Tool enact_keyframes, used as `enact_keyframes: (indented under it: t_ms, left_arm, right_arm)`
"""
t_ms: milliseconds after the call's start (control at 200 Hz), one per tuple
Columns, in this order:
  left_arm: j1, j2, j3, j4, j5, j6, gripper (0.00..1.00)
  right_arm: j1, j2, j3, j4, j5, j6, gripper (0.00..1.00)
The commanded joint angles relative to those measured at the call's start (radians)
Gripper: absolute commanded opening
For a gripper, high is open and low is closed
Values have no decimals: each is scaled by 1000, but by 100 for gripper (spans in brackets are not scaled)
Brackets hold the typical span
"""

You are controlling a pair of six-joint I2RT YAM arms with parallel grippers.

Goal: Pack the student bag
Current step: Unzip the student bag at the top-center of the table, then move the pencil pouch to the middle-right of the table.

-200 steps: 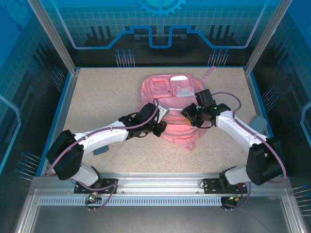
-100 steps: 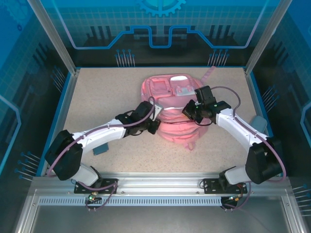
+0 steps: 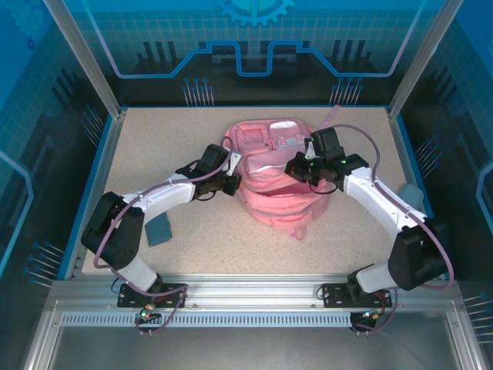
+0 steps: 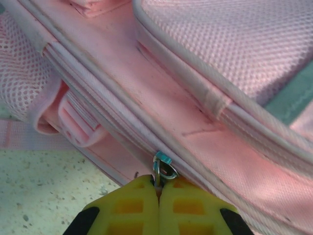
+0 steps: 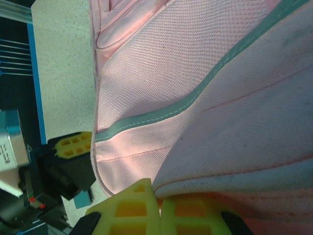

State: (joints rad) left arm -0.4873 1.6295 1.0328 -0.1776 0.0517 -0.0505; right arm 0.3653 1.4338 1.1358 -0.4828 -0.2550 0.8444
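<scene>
Beige speckled table [image 3: 154, 146] lies beneath the student bag [image 3: 273, 193], a pink fabric pack lying flat, its strap end pointing away from the arm bases. Right gripper [image 5: 157, 198] sits at the bag's right side, fingers pressed together on a fold of its pink cloth. Left gripper [image 4: 157, 188] sits at the bag's left edge, jaws clamped tight on a small metal zip pull [image 4: 164, 169].

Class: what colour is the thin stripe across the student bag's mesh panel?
Muted teal stripe, clearest in right wrist view.
</scene>
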Motion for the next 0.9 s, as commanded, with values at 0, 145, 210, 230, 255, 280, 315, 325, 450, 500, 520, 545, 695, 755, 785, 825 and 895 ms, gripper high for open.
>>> enact_keyframes:
  t_ms: [0,145,210,230,255,280,315,325,450,500,520,545,695,755,785,825,895]
  left_arm:
    - [31,16,45,35,-20,21,0]
    - [70,-45,-23,37,-112,-51,0]
    - [96,-83,-72,44,-119,-82,0]
    - [106,-94,-86,44,-121,-91,0]
    - [118,-106,-101,44,-121,-103,0]
    - [129,-116,-112,39,-120,-113,1]
    - [140,-129,-126,31,-120,-122,10]
    - [143,-133,-127,28,-123,-125,13]
    - [148,-193,-144,-13,-143,-138,61]
    - [147,-224,-142,-30,-137,-146,76]
    - [147,-237,-142,-37,-133,-150,80]
    - [147,-253,-139,-46,-129,-154,84]
    - [151,-354,-129,-91,-151,-201,99]
    - [159,-390,-125,-107,-152,-221,99]
    - [162,-405,-122,-116,-150,-227,99]
    - [167,-421,-116,-132,-151,-237,99]
    - [170,-442,-105,-159,-156,-248,99]
  right_arm:
    - [4,41,62,29,-111,-88,0]
    - [46,129,129,50,-181,-113,0]
    - [80,174,174,45,-195,-132,0]
    - [90,188,190,43,-204,-140,0]
    - [102,203,207,41,-212,-149,0]
    - [111,219,222,39,-221,-155,0]
    - [123,235,238,38,-233,-159,0]
    - [125,239,242,37,-235,-160,0]
    - [129,235,260,-11,-197,-172,36]
    - [130,204,257,-45,-145,-190,54]
    - [128,189,255,-59,-119,-199,59]
    - [127,167,250,-79,-79,-210,65]
    - [86,41,193,-210,246,-269,85]
    - [36,-3,145,-237,335,-279,89]
    - [4,-25,121,-246,375,-287,90]
    - [-39,-51,93,-260,430,-288,92]
    - [-115,-91,38,-263,523,-297,96]
